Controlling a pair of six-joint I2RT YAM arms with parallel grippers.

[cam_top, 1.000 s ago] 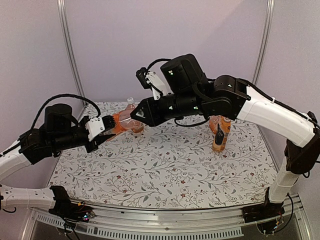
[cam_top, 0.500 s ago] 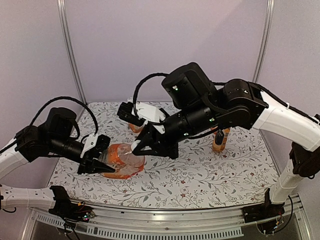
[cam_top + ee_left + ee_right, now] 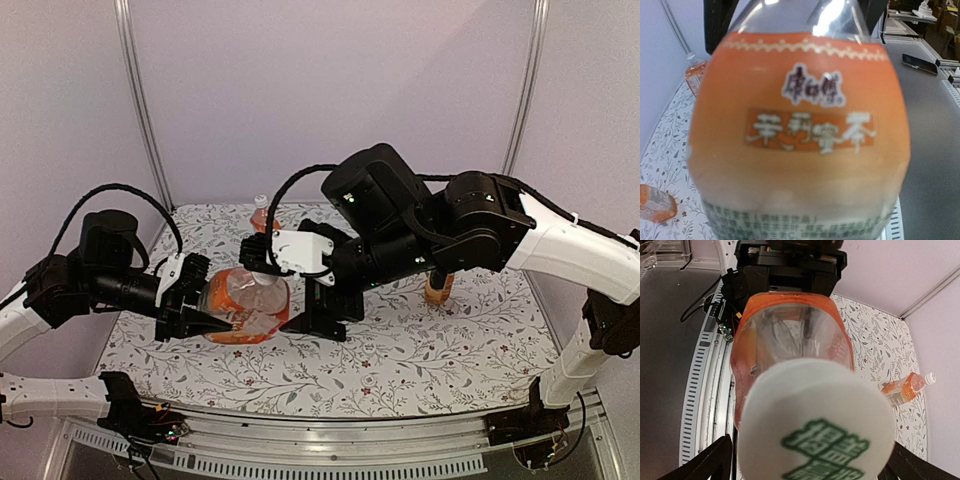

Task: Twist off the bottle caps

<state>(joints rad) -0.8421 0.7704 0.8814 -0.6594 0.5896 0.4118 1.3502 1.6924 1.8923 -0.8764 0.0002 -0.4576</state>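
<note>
On the floral table cloth (image 3: 400,350) a second bottle (image 3: 261,214) stands at the back edge with a white top (image 3: 260,200), and a third bottle (image 3: 437,287) shows orange behind the right arm (image 3: 480,225), which hides most of it; the left wrist view catches the second bottle (image 3: 655,202) standing at its lower left corner. Seen from above, the right arm's bulk also crowds the neck end of the held bottle (image 3: 240,305), but the cap can be made out there. The left gripper (image 3: 222,320) is clamped on this bottle's body, over the near-left part of the cloth. Its orange label (image 3: 800,125) bears white Chinese characters, a brand mark above a four-character line, with small green print below, too blurred to read; the cap (image 3: 815,425) carries green Chinese characters on its white top. The bottle is held tilted, cap end up, base toward the left arm, cap aimed at the right gripper (image 3: 814,465), whose fingers (image 3: 715,462) stand spread wide on either side of the cap, gripping nothing
</note>
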